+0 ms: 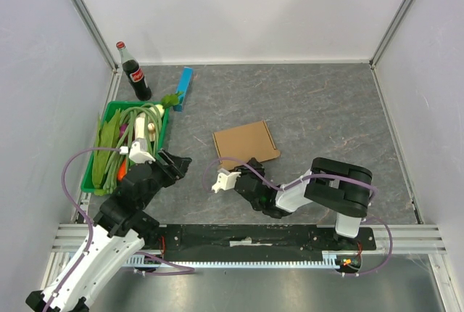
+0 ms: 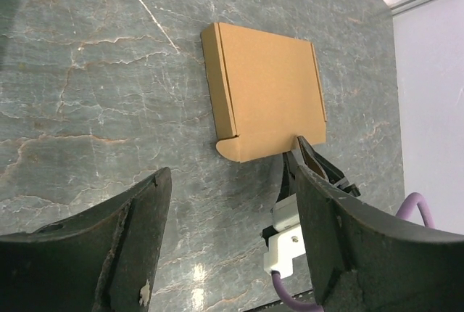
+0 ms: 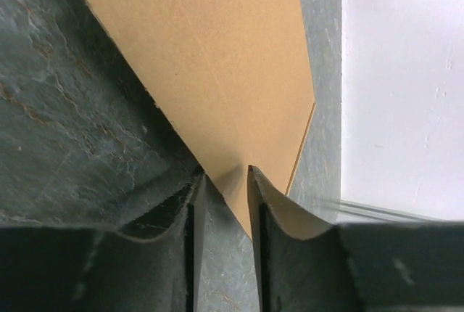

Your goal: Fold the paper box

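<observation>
Right claw (image 3: 226, 174) sits nearly closed at the paper box's (image 3: 203, 58) near edge, grip unclear; left claw (image 2: 232, 174) spread. Next, likely: pinch firmly, release.

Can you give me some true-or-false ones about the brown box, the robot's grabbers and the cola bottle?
1. The paper box lies on the grey table. True.
2. The left gripper is holding the box. False: it is open and apart from the box.
3. The cola bottle has tipped over. False: it stands upright in the far left corner.
4. An edge of the box sits between the fingers of the right gripper. True.
5. The green tray is empty. False: vegetables lie in it.
</observation>
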